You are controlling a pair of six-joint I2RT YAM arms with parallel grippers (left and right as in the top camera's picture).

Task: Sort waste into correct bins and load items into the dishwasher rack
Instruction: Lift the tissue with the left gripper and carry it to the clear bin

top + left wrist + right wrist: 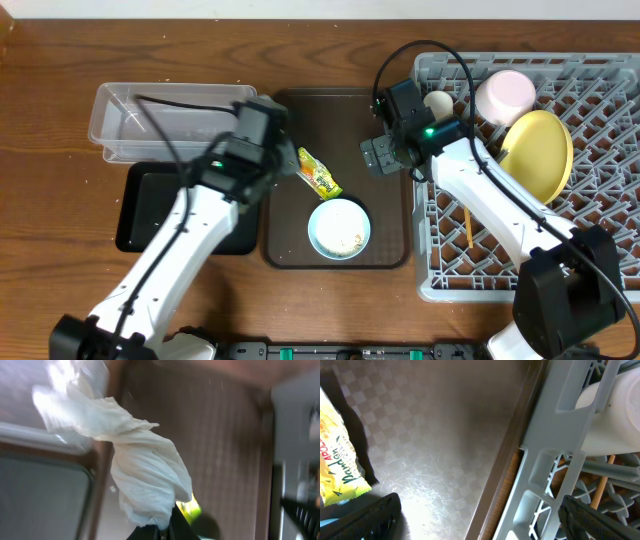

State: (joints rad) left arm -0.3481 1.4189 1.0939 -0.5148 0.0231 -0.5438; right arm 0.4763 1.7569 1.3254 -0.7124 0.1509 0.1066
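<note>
My left gripper (165,533) is shut on the crumpled white tissue (145,467), which hangs over the left rim of the brown tray (225,435). Overhead, this gripper (280,135) sits between the clear tub (120,110) and the green-and-yellow wrapper (319,173). My right gripper (385,155) stands open and empty above the tray's right side, beside the grey rack (600,70). One finger (365,515) is over the tray, the other near the rack's edge. The blue bowl (339,228) holds rice scraps. The rack holds a pink cup (505,93), yellow plate (540,152), small white cup (438,102) and chopsticks (467,225).
A shallow black tray (150,210) lies in front of the clear tub, at the left of the brown tray (390,240). The wrapper (340,460) lies just left of my right gripper. Black cables loop over the tub and the rack's corner.
</note>
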